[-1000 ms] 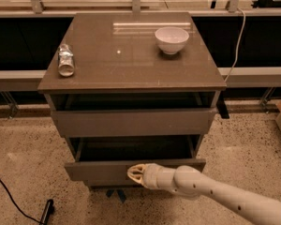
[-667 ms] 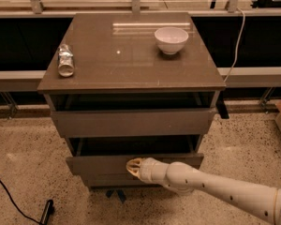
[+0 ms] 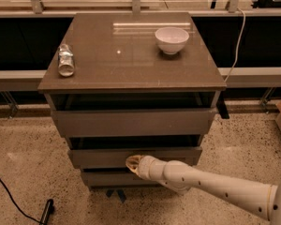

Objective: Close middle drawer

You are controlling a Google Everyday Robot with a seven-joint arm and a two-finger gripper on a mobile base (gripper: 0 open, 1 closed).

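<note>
The middle drawer point(image 3: 96, 157) sits in the chest below the counter point(image 3: 131, 74). It is pulled out only a little, with a dark strip of its shallow box showing above the top edge of its flat front panel. The pincer point(image 3: 133, 165) is at that panel, near the middle of its width, its pale tip against the front face. It is closed, and it has hold of nothing that can be seen. The white arm point(image 3: 210, 184) reaches in low from the lower right, crossing in front of the right part of the bottom drawer point(image 3: 103, 177).

The top drawer point(image 3: 131, 122) also stands out a little, its front overhanging the middle one, with a dark gap under the counter's edge. On the counter a white bowl point(image 3: 172, 39) stands near the back right, and a small clear bottle point(image 3: 65, 60) lies close to the left edge.

The speckled floor point(image 3: 28, 163) is open to the left of the chest. A dark cable point(image 3: 9, 198) and a black object point(image 3: 47, 210) lie at the lower left, well apart from the drawers.
</note>
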